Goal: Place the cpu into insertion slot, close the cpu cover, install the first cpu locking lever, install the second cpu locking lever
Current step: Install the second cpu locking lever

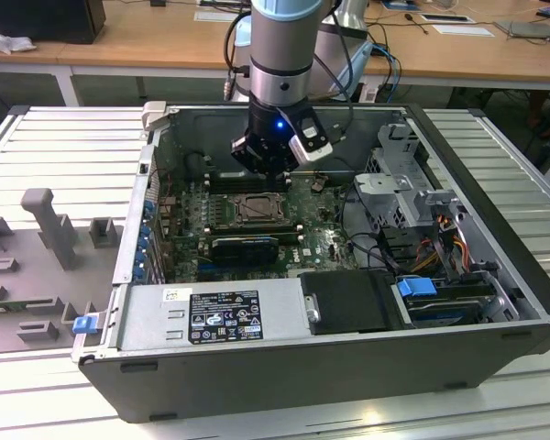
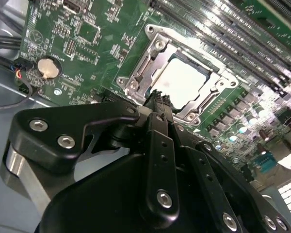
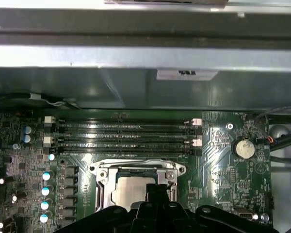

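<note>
Inside the open computer case, the insertion slot (image 1: 254,209) lies on the green motherboard. The cpu (image 2: 184,80) sits in it, silver top up, also seen in the first wrist view (image 3: 126,190). The cpu cover (image 2: 144,58) lies flat around the chip as a metal frame (image 3: 136,167). My gripper (image 1: 268,163) hangs just above the slot's edge, its black fingers (image 2: 158,102) pressed together and shut with nothing between them; the fingertips (image 3: 157,190) overlap the chip's edge in the first wrist view. I cannot tell how the locking levers stand.
Long black memory slots (image 3: 123,136) run beside the socket. A coin battery (image 3: 243,148) sits on the board. Cables and a drive cage (image 1: 412,197) fill the exterior view's right; the power supply (image 1: 222,314) lies at the front. Case walls surround everything.
</note>
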You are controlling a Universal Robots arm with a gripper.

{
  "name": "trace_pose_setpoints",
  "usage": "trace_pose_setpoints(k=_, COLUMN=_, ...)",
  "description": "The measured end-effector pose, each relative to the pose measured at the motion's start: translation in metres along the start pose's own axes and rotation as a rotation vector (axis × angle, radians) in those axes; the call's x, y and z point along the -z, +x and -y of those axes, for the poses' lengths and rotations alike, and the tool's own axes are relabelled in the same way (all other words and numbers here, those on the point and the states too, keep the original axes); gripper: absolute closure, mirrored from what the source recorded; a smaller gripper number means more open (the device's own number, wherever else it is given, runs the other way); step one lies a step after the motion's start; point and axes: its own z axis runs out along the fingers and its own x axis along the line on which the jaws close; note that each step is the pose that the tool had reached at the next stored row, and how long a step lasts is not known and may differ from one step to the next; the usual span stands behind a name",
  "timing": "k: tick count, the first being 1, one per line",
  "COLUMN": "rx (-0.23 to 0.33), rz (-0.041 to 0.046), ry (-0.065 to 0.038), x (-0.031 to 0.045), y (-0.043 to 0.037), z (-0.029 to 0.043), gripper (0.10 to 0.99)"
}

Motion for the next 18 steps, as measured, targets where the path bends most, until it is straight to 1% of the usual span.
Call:
trace_pose_setpoints(k=2, rx=0.0, rz=0.0, ry=0.0, x=0.0005, y=0.0, z=0.0051, gripper=0.98)
trace_pose_setpoints(k=5, rx=0.0, rz=0.0001, ry=0.0, x=0.0014, y=0.0001, z=0.0094, gripper=0.98)
trace_pose_setpoints(k=6, rx=0.0, rz=0.0, ry=0.0, x=0.004, y=0.0001, z=0.0096, gripper=0.98)
trace_pose_setpoints(k=9, rx=0.0, rz=0.0, ry=0.0, x=0.0082, y=0.0, z=0.0094, gripper=0.98)
trace_pose_setpoints(k=12, rx=0.0, rz=0.0001, ry=0.0, x=0.0098, y=0.0, z=0.0097, gripper=0.98)
trace_pose_setpoints(k=15, rx=0.0, rz=-0.0001, ry=0.0, x=0.0103, y=0.0, z=0.014, gripper=0.98)
trace_pose_setpoints(k=18, rx=0.0, rz=-0.0001, ry=0.0, x=0.0109, y=0.0001, z=0.0232, gripper=0.98)
